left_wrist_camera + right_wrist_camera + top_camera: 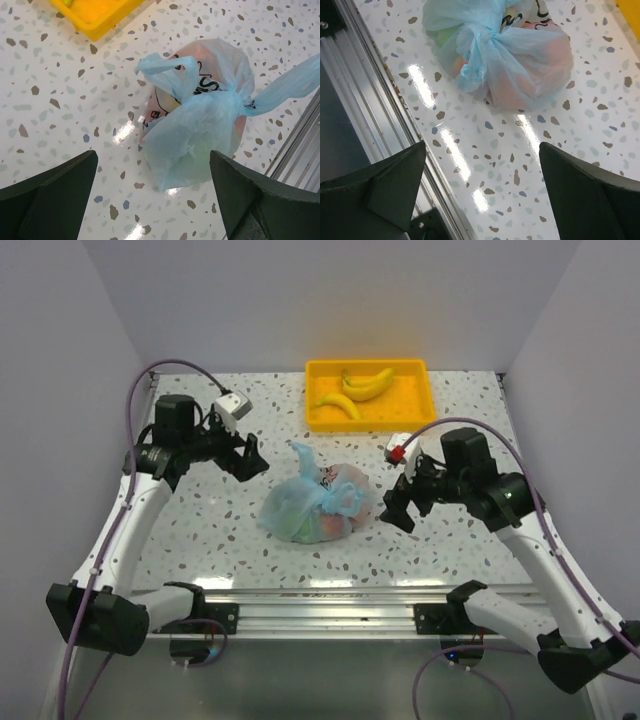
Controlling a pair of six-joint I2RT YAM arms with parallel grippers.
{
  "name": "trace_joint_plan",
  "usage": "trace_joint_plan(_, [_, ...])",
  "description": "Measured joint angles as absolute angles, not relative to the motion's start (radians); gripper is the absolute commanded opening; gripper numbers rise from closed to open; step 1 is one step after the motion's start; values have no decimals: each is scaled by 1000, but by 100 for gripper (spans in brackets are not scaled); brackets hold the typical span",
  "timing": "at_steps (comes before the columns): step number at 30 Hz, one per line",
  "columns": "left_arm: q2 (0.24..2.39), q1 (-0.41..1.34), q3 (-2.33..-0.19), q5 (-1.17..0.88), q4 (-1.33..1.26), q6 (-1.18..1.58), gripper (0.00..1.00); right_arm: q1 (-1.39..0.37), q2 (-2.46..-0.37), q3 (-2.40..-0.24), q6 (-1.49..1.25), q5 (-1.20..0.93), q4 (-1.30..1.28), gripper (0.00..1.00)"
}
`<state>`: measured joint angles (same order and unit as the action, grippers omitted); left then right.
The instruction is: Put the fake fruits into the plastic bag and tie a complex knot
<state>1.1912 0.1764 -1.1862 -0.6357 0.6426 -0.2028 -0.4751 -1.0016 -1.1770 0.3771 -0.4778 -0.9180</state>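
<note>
From above, the blue bag (318,505) lies on the speckled table (200,530) between the two arms, tied shut with a knot (332,496) on top. Three bananas (366,384) lie in the yellow tray (312,370) behind it. The left gripper (255,458) and the right gripper (395,508) each stand apart from the bag, jaws spread.

From the left wrist, the left gripper (152,160) is released and holds nothing. The bag (200,125) lies just beyond its fingers (50,190), one handle end trailing right.

From the right wrist, the right gripper (482,147) is also released. The bag (530,65) sits near the metal rail (370,100), and its knot (487,40) is bunched tight. Reddish fruit (555,55) shows through the film, though which kind is hard to tell.
</note>
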Motion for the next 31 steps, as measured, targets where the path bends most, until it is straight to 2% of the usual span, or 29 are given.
trace_joint_plan(3, [1174, 90, -1185, -667, 685, -200, 100, -424, -965, -1233, 360, -465, -961, 99])
trace_joint_plan(9, [1226, -224, -1190, -788, 791, -207, 100, -165, -1057, -1352, 265, -516, -1012, 99])
trace_joint_plan(16, [1323, -450, -1200, -760, 870, -274, 100, 140, -1223, -1267, 181, -556, -979, 99])
trace_joint_plan(21, [1329, -489, -1147, -683, 848, -325, 100, 181, -1270, -1153, 181, -517, -936, 99])
trace_joint_plan(31, [1380, -489, -1016, -567, 771, -380, 100, 182, -1335, -1082, 191, -485, -861, 99])
